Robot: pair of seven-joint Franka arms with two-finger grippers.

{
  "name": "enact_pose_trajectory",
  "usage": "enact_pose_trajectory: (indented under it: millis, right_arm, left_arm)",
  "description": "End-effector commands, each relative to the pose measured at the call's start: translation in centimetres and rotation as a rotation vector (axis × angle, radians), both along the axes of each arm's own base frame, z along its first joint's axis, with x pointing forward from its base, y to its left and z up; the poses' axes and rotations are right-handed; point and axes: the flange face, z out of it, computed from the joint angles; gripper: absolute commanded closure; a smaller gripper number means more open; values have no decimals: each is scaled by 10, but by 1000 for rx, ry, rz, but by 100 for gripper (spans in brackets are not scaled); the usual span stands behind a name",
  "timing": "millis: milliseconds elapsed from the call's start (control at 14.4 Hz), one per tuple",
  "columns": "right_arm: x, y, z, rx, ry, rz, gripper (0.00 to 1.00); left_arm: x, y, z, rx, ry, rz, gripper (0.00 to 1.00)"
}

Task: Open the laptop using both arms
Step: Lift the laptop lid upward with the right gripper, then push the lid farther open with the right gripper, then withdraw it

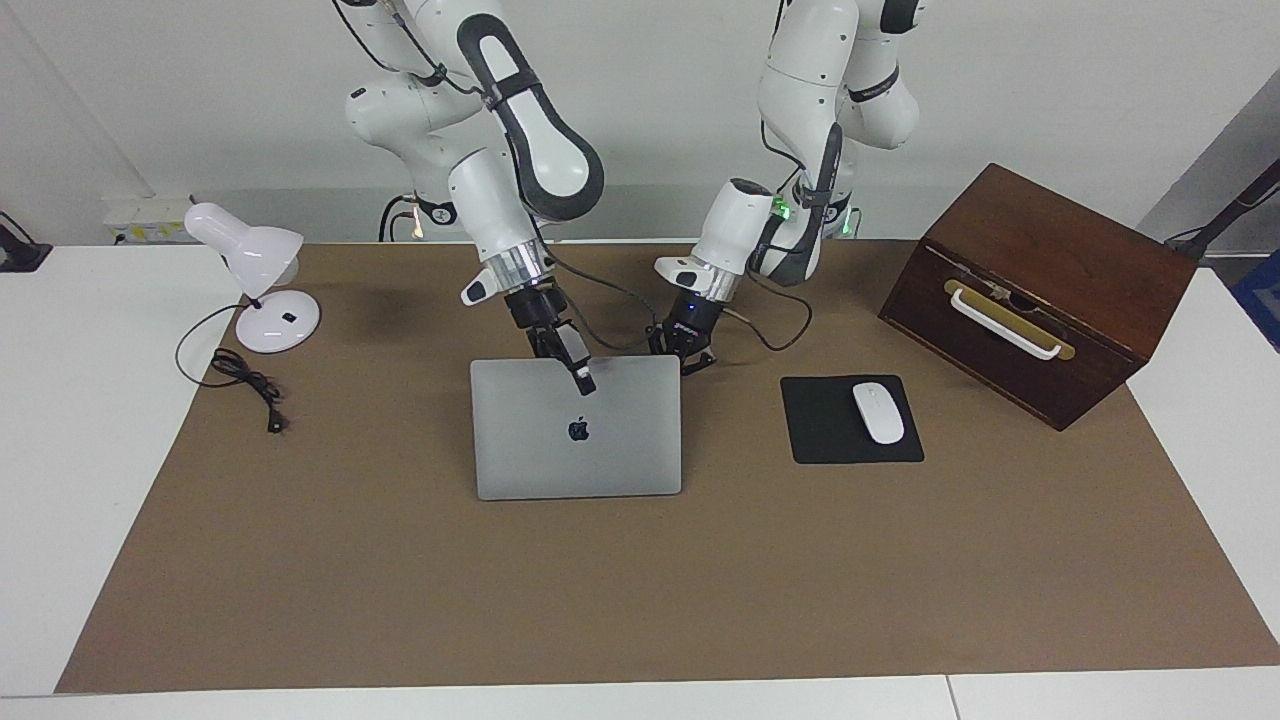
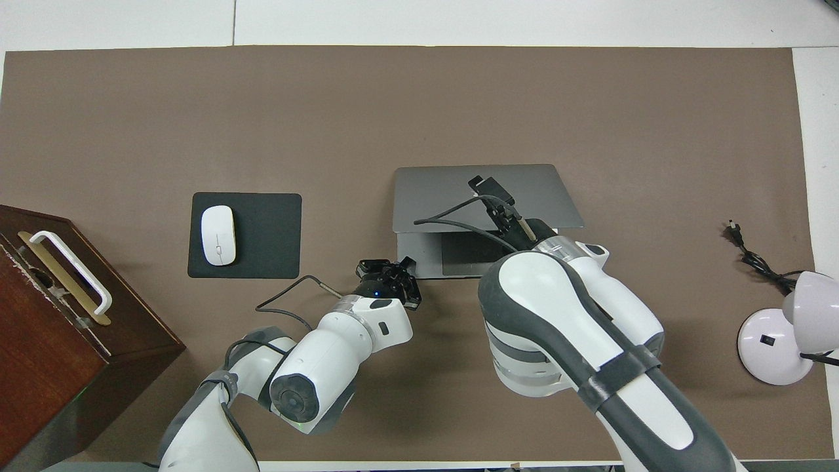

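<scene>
Laptop [image 1: 577,440] lid half raised; right claw [image 1: 581,379] open at its top edge, left claw [image 1: 690,357] shut, pinning base corner. Open claw could slip, dropping lid.

Mouse [image 1: 878,412] on pad [image 1: 826,440] – wooden box [image 1: 1050,260], lamp [image 1: 262,275] w/ cord [image 1: 245,378].

My silver-grey laptop [image 1: 577,440] is showing a dark apple logo at the centre of its lid. At three o'clock from it in the facing view, a white mouse [image 1: 878,412] is lying on a black mouse pad [image 1: 822,440]. A dark brown wooden box [image 1: 1040,290] is wearing a white handle on a brass-coloured strip. The lamp [image 1: 255,285] at nine o'clock is gleaming white, its cord black. Brown paper is covering my white table [image 1: 60,420]. Both my claws are showing black.
</scene>
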Motion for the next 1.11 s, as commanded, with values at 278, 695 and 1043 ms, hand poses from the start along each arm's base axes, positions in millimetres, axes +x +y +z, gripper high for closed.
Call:
enact_pose_trajectory:
  millis: [278,695,1043]
  right_arm:
    - [75,-35,31,-8,-137,-5,0]
    - [92,-55,17,-15,-127,10,0]
    - [93,-41,28,5,-144,14,0]
  left_arm:
    - [6,-1,-6,8,-14,-12,100]
    - [6,-1,-6,8,-14,-12,100]
    - [6,-1,-6,8,-14,-12,100]
